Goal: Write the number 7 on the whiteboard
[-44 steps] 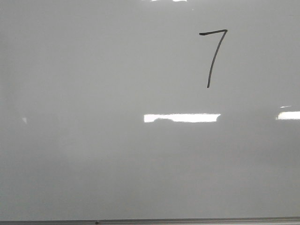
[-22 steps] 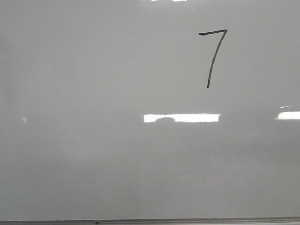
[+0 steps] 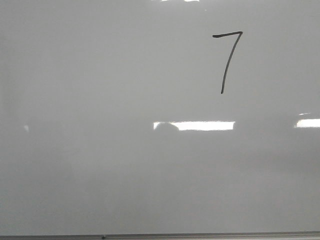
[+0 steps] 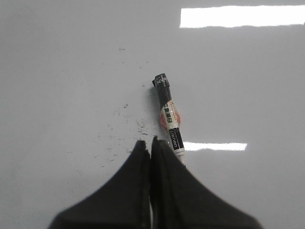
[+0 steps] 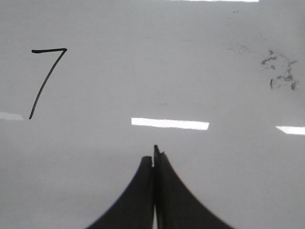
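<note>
Front view: board fills the frame, thin grey frame edge along the bottom. 7 sits upper right, black marker, short top bar, long slightly curved stem slanting down-left. Bright light reflections below it, one mid-board, one at the right edge. Neither of my arms shows in this view.

Left wrist view: my left pincer has both fingers pressed together, no gap visible. Marker lies on the board just beside the fingertips, black cap end pointing away from them, white labelled barrel with an orange patch. Its near end passes behind the right-hand finger; can't tell whether it's touching or gripped, looks beside rather than between. Faint black specks on the board next to it.

Right wrist view: my right pincer is closed too, fingers flush, nothing in it. 7 is well off to one side of the fingertips. Smudge of old ink on the opposite side.
</note>
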Robot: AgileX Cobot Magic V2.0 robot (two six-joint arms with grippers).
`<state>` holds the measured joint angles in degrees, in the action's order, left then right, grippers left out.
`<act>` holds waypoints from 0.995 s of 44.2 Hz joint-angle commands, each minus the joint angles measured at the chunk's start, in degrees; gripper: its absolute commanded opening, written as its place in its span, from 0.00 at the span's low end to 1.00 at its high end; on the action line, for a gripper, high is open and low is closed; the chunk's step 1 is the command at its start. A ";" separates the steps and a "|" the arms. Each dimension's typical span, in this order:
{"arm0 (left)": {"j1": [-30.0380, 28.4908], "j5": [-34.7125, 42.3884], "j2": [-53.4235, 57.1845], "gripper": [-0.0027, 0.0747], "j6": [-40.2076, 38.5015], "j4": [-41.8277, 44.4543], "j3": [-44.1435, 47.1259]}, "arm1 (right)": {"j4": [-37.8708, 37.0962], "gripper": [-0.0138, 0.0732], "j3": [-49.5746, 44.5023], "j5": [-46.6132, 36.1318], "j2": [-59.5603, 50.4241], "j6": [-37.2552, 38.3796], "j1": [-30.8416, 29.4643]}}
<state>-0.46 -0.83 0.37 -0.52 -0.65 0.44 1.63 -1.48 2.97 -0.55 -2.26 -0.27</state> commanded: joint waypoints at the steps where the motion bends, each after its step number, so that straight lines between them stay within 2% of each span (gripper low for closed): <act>1: 0.13 4.75 0.70 0.01 -0.37 -0.60 0.66 | 0.05 0.08 0.07 -4.95 -1.11 0.13 -0.29; 21: 0.13 4.75 0.70 0.01 -0.37 -0.60 0.66 | 0.05 0.08 0.07 -4.47 -1.06 0.13 -0.29; 33: 0.13 4.75 0.70 0.01 -0.37 -0.60 0.66 | 0.05 0.08 0.07 -9.98 -1.06 0.13 -0.29; 44: 0.13 4.75 0.70 0.01 -0.37 -0.60 0.66 | 0.05 0.08 0.07 -10.25 -1.06 0.13 -0.29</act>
<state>-0.46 -0.83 0.37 -0.52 -0.65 0.44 1.63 -1.48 -2.18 -0.55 -2.21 -0.27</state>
